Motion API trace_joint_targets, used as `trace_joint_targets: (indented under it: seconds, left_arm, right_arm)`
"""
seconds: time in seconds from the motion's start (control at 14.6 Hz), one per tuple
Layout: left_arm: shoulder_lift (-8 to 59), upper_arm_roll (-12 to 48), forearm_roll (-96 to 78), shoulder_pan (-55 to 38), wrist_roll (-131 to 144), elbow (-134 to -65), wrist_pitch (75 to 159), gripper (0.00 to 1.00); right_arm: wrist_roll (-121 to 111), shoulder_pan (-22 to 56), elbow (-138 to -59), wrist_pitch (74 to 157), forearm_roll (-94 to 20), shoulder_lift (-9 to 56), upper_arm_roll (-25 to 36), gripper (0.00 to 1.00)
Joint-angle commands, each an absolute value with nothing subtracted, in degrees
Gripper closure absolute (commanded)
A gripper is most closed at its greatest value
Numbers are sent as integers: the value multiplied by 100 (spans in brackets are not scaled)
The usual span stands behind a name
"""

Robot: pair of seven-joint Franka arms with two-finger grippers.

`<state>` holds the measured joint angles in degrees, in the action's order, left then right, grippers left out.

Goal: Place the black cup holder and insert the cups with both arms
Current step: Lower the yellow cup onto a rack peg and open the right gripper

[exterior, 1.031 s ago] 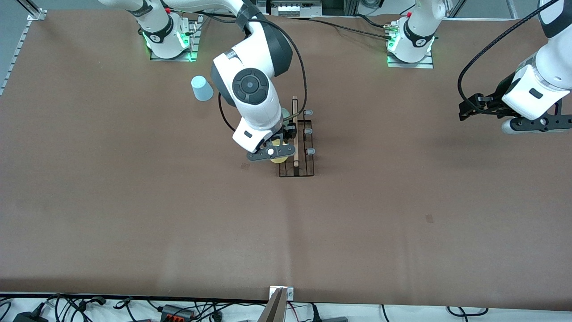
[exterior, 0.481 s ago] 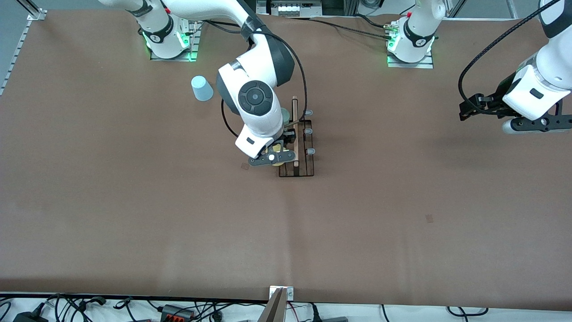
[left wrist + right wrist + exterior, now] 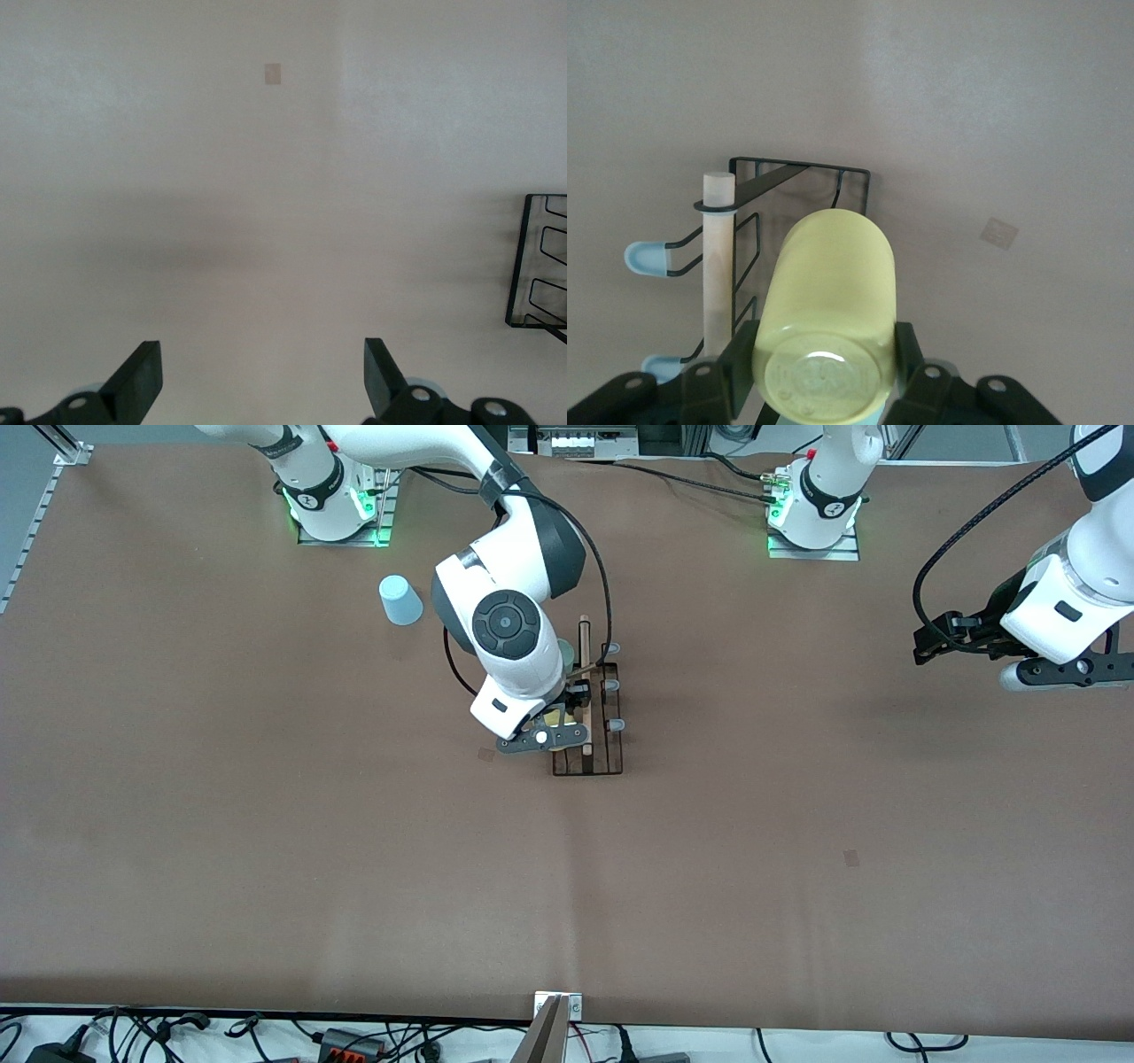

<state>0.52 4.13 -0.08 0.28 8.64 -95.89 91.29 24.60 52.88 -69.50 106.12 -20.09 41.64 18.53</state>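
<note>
Meanwhile, in the front view, the right gripper (image 3: 556,724) is hanging over the black cup holder (image 3: 592,707) near the middle of the table (image 3: 266,850), its fingers clamping the yellow cup (image 3: 554,718), most of it hidden under the wrist. A mint green cup (image 3: 564,654) is peeking out beside the rack's wooden rod (image 3: 585,657), while the light blue cup (image 3: 400,600) is sitting upside down on the table, well apart from the gripper and nearer the right arm's base. The left gripper (image 3: 928,643) is waiting over bare table at the left arm's end. In the left wrist view, the left gripper (image 3: 263,382) is showing its fingers (image 3: 139,381) spread wide with nothing between them, a corner of the black cup holder (image 3: 535,264) showing at the frame's edge. In the right wrist view, the right gripper (image 3: 824,365) is squeezing the yellow cup (image 3: 828,310) by its sides, the cup's base facing the camera, with the black cup holder (image 3: 799,173) and its pale blue peg tips (image 3: 645,259) lying just below.
</note>
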Motion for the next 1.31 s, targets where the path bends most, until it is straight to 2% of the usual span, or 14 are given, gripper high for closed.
trace_joint_targets:
  seconds: [0.0,0.21,0.27,0.34,0.69,1.24]
  left_arm:
    - [79,316,105,-79,844,-9510,9079,0]
    - [79,343,105,-79,844,-9510,9079,0]
    - [79,343,105,-79,835,-9510,9053,0]
    - [79,343,105,-70,835,-9510,9044,0]
    - [79,352,105,-70,835,-9501,9044,0]
    - [88,352,105,-53,817,-9475,9009,0]
  right_arm:
    - [2496,5326,-6812,10582,-2101,4315,1872,94]
    - [2505,5335,-6812,10591,-2101,4394,1872,93]
    - [2574,5335,-6803,10600,-2109,4395,1872,53]
    - [2610,5344,-6794,10591,-2075,4377,1881,1]
    - [2715,5326,-6750,10310,-2040,4140,2012,0]
    - [2628,5265,-6759,9704,-1837,3419,3347,0]
